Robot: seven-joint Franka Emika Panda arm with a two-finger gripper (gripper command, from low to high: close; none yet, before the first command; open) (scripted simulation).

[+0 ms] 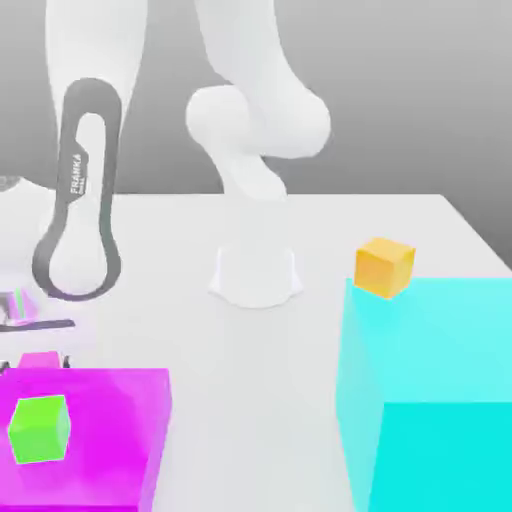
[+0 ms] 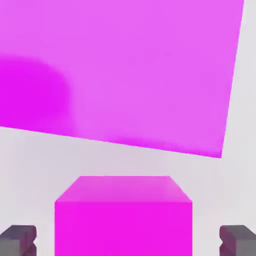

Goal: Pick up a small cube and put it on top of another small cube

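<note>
1 small cube (image 2: 123, 220) sits untouched between the hand's (image 2: 127, 242) spread fingers (image 2: 18, 240); uneven closing could shove it aside.

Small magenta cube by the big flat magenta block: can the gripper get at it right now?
Likely yes. The small magenta cube sits between the gripper's open fingers, a gap on each side; the big flat magenta block lies clear of them.

On the exterior view's left we find a flat block (image 1: 100, 420) near us on the table (image 1: 200, 330). A second cube (image 1: 40, 428) sits on it, and the small cube (image 1: 40, 358) is just behind it. On that view's right stands a tall block (image 1: 440, 400), with a third cube (image 1: 384, 266) on its far left corner.
</note>
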